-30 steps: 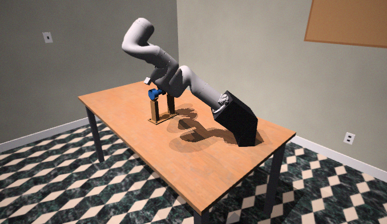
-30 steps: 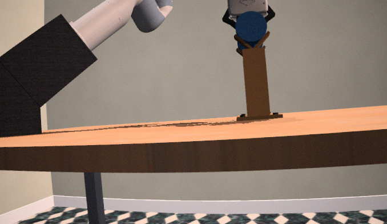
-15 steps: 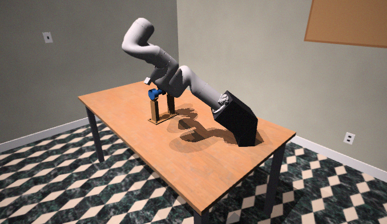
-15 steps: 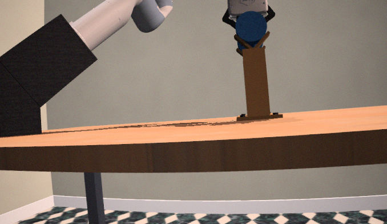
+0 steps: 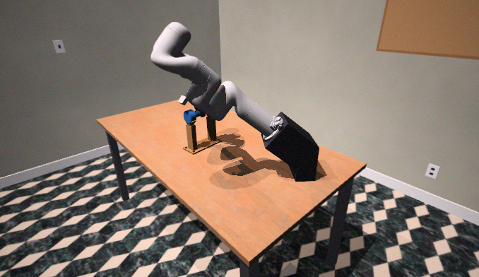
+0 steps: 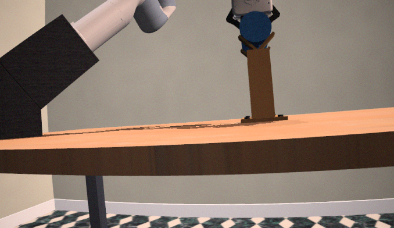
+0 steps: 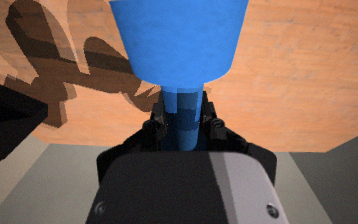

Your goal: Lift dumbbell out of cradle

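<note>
A blue dumbbell (image 5: 191, 116) lies level in the forks of a brown wooden cradle (image 5: 200, 136) standing on the table. In the exterior view its round head (image 6: 255, 27) sits in the V of the cradle post (image 6: 260, 86). My gripper (image 6: 253, 22) comes down from above and is shut on the dumbbell's handle (image 7: 183, 122), one black finger on each side of it. In the wrist view the near head (image 7: 178, 40) fills the top. The fingertips are hidden behind the head in the exterior view.
The arm's black base block (image 5: 292, 147) stands on the table to the right of the cradle. The cradle's flat foot (image 6: 264, 118) rests on the table top. The table edges lie far from the cradle.
</note>
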`<state>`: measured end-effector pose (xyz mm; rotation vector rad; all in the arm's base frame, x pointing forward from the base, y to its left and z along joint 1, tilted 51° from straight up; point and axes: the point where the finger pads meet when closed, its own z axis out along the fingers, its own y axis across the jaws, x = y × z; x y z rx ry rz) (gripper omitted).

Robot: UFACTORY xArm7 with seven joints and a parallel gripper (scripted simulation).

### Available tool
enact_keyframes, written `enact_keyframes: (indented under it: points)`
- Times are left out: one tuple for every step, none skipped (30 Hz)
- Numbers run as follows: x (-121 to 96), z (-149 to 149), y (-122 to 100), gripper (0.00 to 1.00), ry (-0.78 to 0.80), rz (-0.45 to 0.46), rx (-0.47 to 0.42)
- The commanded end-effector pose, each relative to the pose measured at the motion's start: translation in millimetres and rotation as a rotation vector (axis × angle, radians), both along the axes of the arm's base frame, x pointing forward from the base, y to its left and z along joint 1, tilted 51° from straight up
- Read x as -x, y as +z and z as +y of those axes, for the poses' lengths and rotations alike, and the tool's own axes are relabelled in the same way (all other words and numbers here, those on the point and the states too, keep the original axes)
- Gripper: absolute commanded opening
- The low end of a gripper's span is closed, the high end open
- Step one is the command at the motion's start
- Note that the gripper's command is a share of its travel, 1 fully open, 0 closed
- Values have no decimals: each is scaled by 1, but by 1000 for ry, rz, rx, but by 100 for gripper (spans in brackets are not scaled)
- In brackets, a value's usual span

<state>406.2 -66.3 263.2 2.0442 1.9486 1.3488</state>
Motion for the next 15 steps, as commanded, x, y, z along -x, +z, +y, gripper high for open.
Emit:
enact_keyframes:
  points:
    - [2,-3,3,0,-3,-1,0]
    - [2,-4,3,0,-3,-1,0]
    - [3,-4,4,0,-3,-2,0]
    - [3,-5,5,0,-3,-2,0]
    - [4,-6,5,0,-3,-2,0]
    - [5,-6,6,0,-3,-2,0]
    - [6,-7,7,0,-3,-2,0]
    - [7,-8,8,0,-3,-2,0]
    - [7,-8,8,0,-3,-2,0]
    - [7,-8,8,0,-3,-2,0]
    - [8,-9,9,0,-3,-2,0]
    - [9,-10,11,0,-3,-2,0]
    - [10,-11,12,0,-3,-2,0]
    - [11,-12,13,0,-3,-2,0]
    - [12,-13,14,0,-3,-2,0]
